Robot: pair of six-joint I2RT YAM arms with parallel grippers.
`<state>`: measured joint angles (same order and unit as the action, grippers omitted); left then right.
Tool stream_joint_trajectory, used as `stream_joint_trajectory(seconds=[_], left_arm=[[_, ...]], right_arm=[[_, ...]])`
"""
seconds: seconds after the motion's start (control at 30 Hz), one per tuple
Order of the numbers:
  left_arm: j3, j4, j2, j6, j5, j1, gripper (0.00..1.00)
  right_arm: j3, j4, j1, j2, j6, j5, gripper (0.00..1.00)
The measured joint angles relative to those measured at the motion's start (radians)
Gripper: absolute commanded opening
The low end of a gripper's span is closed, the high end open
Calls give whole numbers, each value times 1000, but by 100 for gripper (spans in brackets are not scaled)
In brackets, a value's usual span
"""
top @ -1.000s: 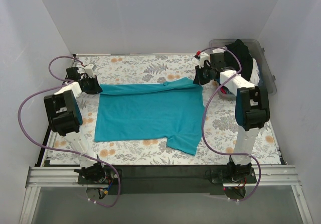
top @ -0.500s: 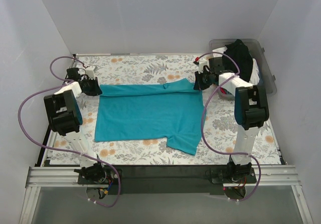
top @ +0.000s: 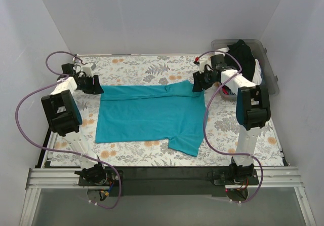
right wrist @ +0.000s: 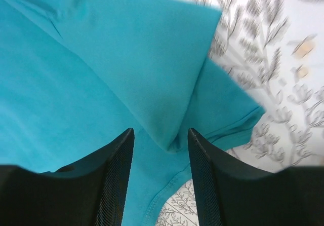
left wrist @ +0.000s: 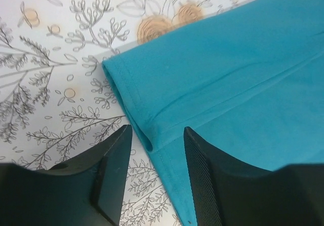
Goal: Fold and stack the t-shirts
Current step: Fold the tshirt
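Entry, fold in progress. You are working the solid teal short-sleeved cloth t-shirt (top: 152,117), which is lying spread on the floral-patterned tablecloth (top: 142,68) with its far strip doubled over toward the arm bases.

The left gripper (top: 94,85) is sitting at the left end of that folded edge, and the right gripper (top: 198,82) at the sleeve end on the right.

Compared with a second ago, the right gripper is drifting inward along the edge and the left arm is pulling back a little. The cloth outline is barely changing.

In both wrist views the black fingers (left wrist: 114,160) are standing parted, straddling the fold without pinching it, so both tools are released.

Judgement: you are letting go of the first fold, and the sleeve and cross folds are still waiting.

More garments, with a black one (top: 242,52) on top, are sitting in the clear plastic bin (top: 272,81) at the far right.
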<state>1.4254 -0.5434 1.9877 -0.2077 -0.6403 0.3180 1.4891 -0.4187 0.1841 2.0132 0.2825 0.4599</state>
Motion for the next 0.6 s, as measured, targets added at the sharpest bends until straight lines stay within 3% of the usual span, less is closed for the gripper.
stream_joint_trajectory(seconds=[0.17, 0.3, 0.6], left_arm=[[76, -36, -15, -14, -54, -13, 46], [110, -40, -14, -73, -92, -63, 54], [200, 71, 89, -338, -117, -344, 60]], right_arm=[[198, -23, 0, 25, -45, 15, 45], [369, -16, 0, 104, -82, 14, 45], [449, -40, 1, 291, -130, -2, 52]])
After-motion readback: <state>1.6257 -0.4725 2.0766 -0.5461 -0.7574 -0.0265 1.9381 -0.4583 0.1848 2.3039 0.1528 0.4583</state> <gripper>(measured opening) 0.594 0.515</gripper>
